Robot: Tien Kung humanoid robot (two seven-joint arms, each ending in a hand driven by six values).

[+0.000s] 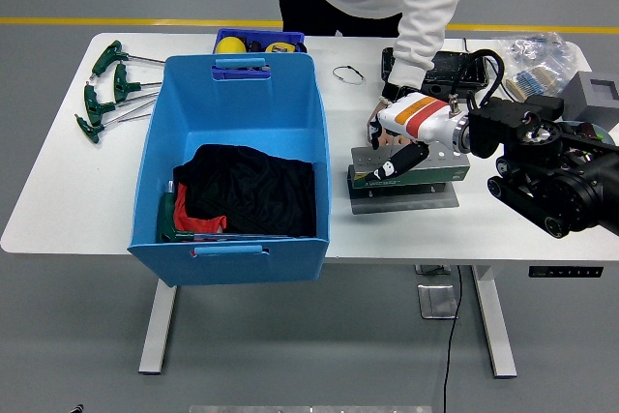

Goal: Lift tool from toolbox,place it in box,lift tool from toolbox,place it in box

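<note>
The blue box (232, 166) stands near left, dark cloth inside. Right of it the toolbox (409, 173) lies with its long axis left-right. The right hand (398, 147) rests on its left end; whether its fingers grip anything cannot be told. A person's hand (379, 123) sits just beyond.

One high head view looks forward and down over the white table (58, 210).
</note>
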